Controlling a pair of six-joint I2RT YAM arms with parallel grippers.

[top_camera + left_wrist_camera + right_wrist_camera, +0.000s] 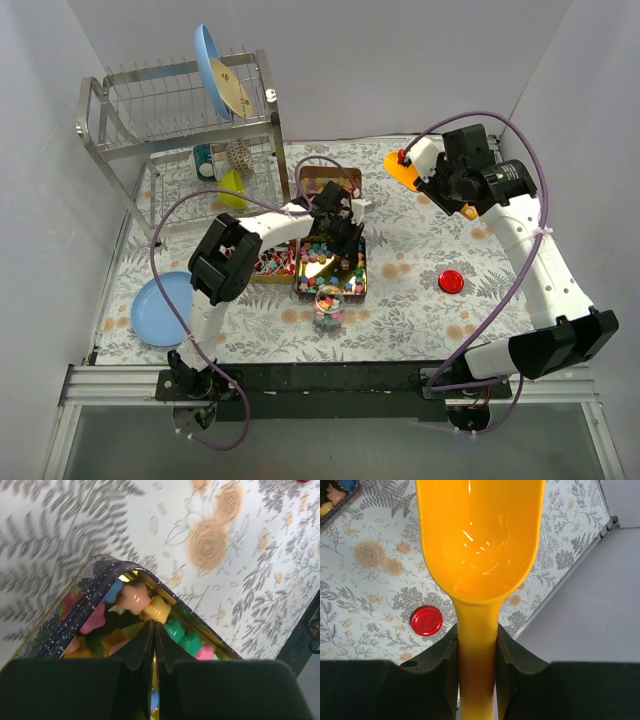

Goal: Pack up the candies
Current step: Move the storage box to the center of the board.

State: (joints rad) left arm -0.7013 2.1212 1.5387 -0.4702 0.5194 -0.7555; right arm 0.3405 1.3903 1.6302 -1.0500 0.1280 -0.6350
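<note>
Bright multicoloured candies (328, 268) fill a dark tin (361, 283) at the table's middle; red-blue-white wrapped candies (272, 263) lie in the tin to its left. My left gripper (345, 238) hangs over the multicoloured tin. In the left wrist view it (153, 626) is shut with nothing between the fingers, tips beside a yellow candy (157, 609) inside the tin's corner (82, 607). A glass jar (329, 306) holding candies stands in front. My right gripper (437, 187) is raised at the back right, shut on the handle of the empty orange scoop (480, 540).
A red lid (451, 281) lies on the cloth right of the tins, in front of the scoop. A third tin (325, 180) sits behind. A dish rack (180, 130) stands back left, a blue plate (160, 308) front left.
</note>
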